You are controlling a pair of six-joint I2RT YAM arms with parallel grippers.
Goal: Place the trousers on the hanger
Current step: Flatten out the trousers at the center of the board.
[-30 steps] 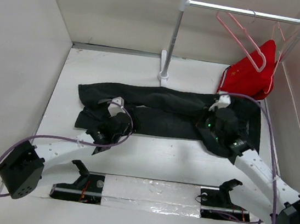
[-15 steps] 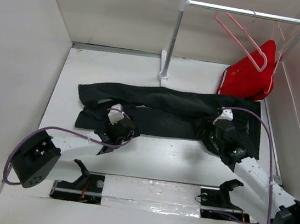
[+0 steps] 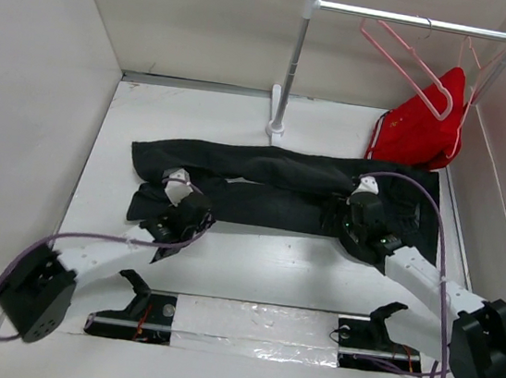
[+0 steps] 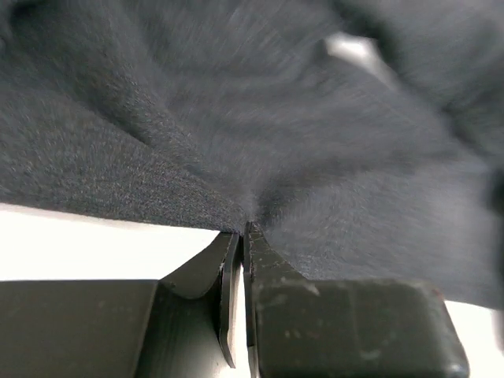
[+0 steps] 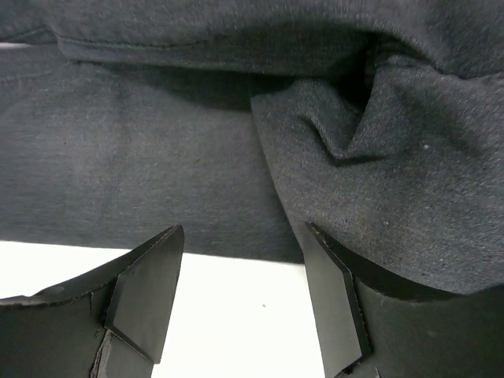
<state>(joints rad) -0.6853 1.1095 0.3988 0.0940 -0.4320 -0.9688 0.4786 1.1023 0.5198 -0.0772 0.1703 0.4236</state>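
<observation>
The black trousers (image 3: 272, 187) lie flat across the table, legs to the left and waist to the right. My left gripper (image 3: 178, 194) is at the near edge of the leg ends. In the left wrist view its jaws (image 4: 242, 230) are shut on the trousers (image 4: 315, 142), and the cloth puckers at the tips. My right gripper (image 3: 356, 210) is over the waist end. In the right wrist view it stands open (image 5: 244, 230) at the near edge of the trousers (image 5: 157, 157), holding nothing. The empty pale-pink hanger (image 3: 410, 62) hangs on the rail, far from both grippers.
A white rack with a post (image 3: 289, 73) and a top rail (image 3: 406, 20) stands at the back. A red garment (image 3: 424, 128) on another pink hanger hangs at its right end. Beige walls close in the table on the left, back and right.
My left gripper was open and has shut on the trousers' near edge after shifting left. My right gripper has opened and moved down.
</observation>
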